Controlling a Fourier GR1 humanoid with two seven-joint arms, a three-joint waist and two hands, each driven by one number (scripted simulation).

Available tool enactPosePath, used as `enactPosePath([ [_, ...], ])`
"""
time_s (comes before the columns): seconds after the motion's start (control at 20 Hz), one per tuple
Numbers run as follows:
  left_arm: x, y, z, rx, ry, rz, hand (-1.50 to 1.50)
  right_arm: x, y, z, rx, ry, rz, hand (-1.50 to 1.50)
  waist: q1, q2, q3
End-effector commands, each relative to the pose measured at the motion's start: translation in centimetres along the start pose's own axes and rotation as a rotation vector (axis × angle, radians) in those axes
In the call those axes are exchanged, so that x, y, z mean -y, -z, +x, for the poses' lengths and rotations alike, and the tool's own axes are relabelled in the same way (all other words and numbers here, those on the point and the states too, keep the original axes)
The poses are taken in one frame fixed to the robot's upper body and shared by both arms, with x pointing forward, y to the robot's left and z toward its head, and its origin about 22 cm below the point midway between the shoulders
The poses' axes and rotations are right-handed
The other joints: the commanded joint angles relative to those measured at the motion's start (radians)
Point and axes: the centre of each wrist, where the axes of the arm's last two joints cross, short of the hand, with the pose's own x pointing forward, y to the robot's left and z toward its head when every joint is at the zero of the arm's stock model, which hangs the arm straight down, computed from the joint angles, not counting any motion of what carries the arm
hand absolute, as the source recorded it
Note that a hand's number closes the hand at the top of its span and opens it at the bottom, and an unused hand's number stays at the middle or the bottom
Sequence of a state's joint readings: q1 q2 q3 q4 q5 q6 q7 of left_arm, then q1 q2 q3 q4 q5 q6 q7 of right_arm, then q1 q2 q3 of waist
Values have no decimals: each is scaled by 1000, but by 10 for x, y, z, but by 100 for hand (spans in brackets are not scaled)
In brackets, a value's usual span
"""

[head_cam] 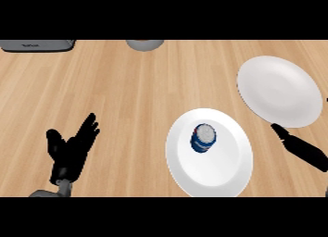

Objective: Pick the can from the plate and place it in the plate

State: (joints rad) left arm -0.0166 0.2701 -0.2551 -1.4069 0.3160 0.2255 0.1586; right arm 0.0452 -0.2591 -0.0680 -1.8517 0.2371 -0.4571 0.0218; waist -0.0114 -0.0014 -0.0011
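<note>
the can [203, 138] is standing upright on the near plate [225, 178]. the right hand [305, 149] is spreading open and empty just right of that plate, about level with the open left hand [71, 148]. the far plate [280, 90] is lying beyond.

A: Where is the left hand [71, 150]?

B: Low in the head view, at about 8 o'clock. It is black, open, palm showing, fingers straight and pointing up toward 1 o'clock, thumb spread off to the left. A short piece of grey forearm [54, 190] shows beneath it at the lower edge.

A: And the right hand [310, 150]?

B: At the right edge, about 4 o'clock. One long black digit slants up toward 10 o'clock; another black tip shows higher at the edge. It is spread wide, holding nothing.
</note>
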Motion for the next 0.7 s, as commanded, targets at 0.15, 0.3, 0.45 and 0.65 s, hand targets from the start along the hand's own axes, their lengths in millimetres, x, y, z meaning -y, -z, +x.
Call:
enactPosePath([
  [0.15,10,0,-12,-8,18,-7,0,9,-19,28,-110,-272,298,-150,4,1,-3],
  [0.3,6,1,-1,-30,0,-33,0,8,-6,45,-162,-387,415,-150,18,1,-3],
  [0.45,2,1,-8,-16,25,-33,0,-3,-15,77,-191,-441,484,-150,17,1,-2],
  [0.65,8,-10,0,-2,22,-14,0,-25,-3,88,-262,-531,515,-150,26,1,0],
])
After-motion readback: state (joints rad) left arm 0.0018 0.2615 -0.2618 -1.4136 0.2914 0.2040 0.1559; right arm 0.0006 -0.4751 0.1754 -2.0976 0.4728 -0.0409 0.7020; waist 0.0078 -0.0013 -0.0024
